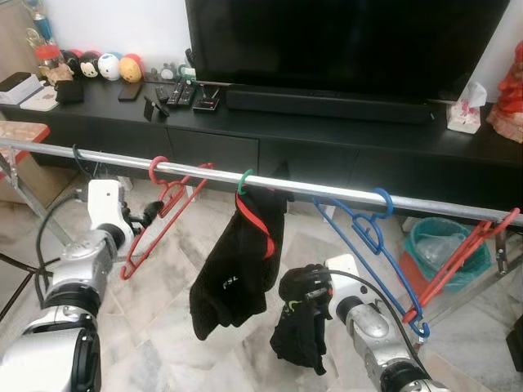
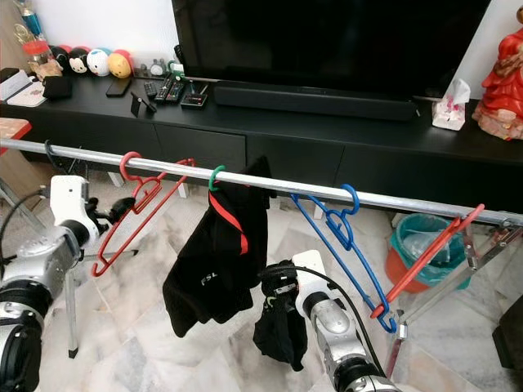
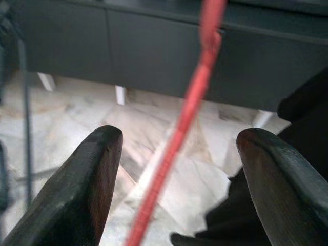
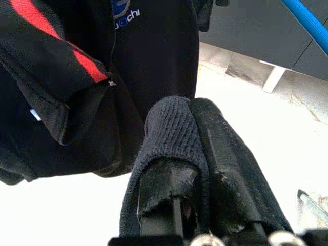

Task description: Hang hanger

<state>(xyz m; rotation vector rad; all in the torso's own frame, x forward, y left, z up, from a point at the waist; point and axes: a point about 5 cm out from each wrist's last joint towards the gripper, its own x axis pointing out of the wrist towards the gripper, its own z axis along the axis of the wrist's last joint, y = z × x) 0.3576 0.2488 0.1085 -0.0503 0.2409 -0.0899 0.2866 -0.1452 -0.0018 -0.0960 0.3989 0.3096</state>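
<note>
So there's a metal rail point(image 1: 327, 189) running across in front of a black TV cabinet point(image 1: 343, 139), and the red hanger point(image 1: 163, 214) is already hooked on it near the rail's left end, swinging down at a slant toward the floor. The left gripper point(image 1: 149, 214) sits right beside that hanger's upper arm. The head views make it look like it's almost touching, but the left wrist view tells more: the fingers point(image 3: 89, 184) are spread wide and the red bar runs down through the gap between them, blurry, touching neither as far as I can see.

Further along the rail, around the middle, a green hook point(image 1: 244, 181) carries a black shirt point(image 1: 237, 261) with a red stripe. Past that a blue hanger point(image 1: 372, 237) hangs bare, and another red hanger point(image 1: 458, 263) leans at the right end.

The right gripper point(image 1: 304, 292) is low, below the rail between the shirt and the blue hanger, clamped shut on a black sock point(image 1: 301, 335) that dangles under it. The right wrist view shows the knit stretched over one finger, which the head views don't really show.

Open room: bare marble floor point(image 1: 163, 343) under the rail on the left, and a free stretch of rail between the first red hanger and the shirt.
</note>
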